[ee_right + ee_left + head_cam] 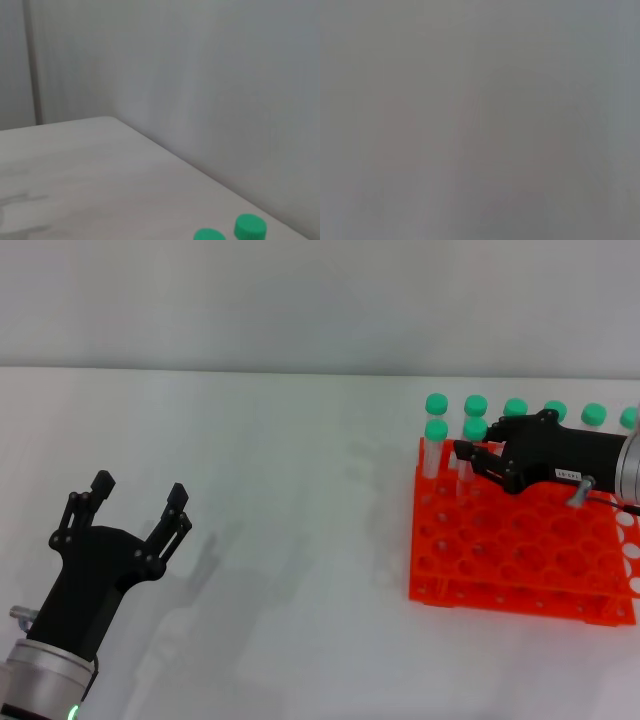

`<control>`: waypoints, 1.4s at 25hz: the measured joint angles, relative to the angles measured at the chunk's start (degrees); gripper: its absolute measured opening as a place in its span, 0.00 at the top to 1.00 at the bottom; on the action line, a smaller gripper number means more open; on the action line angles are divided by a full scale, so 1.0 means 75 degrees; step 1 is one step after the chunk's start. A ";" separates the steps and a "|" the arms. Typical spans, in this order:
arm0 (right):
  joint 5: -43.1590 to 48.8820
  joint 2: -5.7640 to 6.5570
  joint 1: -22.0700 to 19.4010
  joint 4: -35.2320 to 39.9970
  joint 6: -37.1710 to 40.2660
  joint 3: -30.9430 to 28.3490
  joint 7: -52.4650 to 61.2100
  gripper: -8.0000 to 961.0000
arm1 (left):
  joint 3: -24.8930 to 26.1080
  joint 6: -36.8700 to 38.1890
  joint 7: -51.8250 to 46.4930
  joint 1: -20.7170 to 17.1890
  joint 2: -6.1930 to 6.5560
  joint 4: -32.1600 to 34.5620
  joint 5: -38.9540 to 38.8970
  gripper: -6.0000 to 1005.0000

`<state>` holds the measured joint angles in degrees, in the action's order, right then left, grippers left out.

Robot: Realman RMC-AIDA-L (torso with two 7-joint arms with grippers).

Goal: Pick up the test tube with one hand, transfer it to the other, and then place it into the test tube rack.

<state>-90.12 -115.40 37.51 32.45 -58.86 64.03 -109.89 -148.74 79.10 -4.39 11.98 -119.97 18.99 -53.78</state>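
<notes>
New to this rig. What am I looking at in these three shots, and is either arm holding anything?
It is a two-armed robot at a white table. The head view looks down from the robot's head. The left black two-fingered pincer hovers open and empty over the table. The right black pincer reaches over the bright orange plastic rack with round holes, at a slender clear tube with a round green cap standing in the rack; whether it grips that tube is unclear. More green-capped tubes stand alongside. The left wrist view shows only blank grey. The right wrist view shows table, wall and two green caps.
</notes>
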 joint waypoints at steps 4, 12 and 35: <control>0.0001 0.0005 -0.0035 -0.0003 0.0007 0.0067 0.0095 0.76 | 0.0010 0.0000 0.0000 0.0017 0.0000 0.0000 0.0001 0.14; -0.0035 0.0031 -0.0320 0.0165 -0.0057 0.0029 0.0232 0.47 | 0.0018 0.0000 0.0000 0.0078 0.0000 0.0000 -0.0001 0.14; -0.4371 0.0006 -0.2348 -0.3053 -0.2158 -0.4635 -0.5036 0.09 | 0.0024 -0.0147 -0.0211 0.0520 -0.0007 -0.0153 -0.0029 0.14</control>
<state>-122.90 -115.35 19.90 9.55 -75.04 29.27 -147.66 -148.55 78.00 -5.98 15.88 -120.02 17.84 -54.00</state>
